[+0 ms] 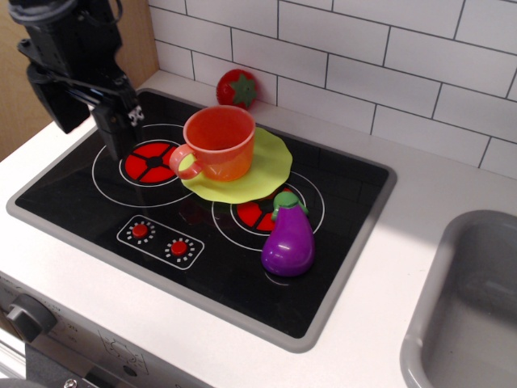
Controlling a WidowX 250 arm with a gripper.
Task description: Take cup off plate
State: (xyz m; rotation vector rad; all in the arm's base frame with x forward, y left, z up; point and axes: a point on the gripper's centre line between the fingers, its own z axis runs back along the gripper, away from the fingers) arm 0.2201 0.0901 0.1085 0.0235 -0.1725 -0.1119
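cup [220,142] on plate [262,166], handle at 8 o'clock | claw [89,121] fingers apart, nothing held, at 9 o'clock of cup, not touching | step: not started, no grab yet | left: reach, grab, lift off, set down on stove [339,234]

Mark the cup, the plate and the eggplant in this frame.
cup [222,158], main view, on its outer front wall.
plate [271,166], main view, on the bare green surface right of the cup.
eggplant [288,245], main view, on its purple body.
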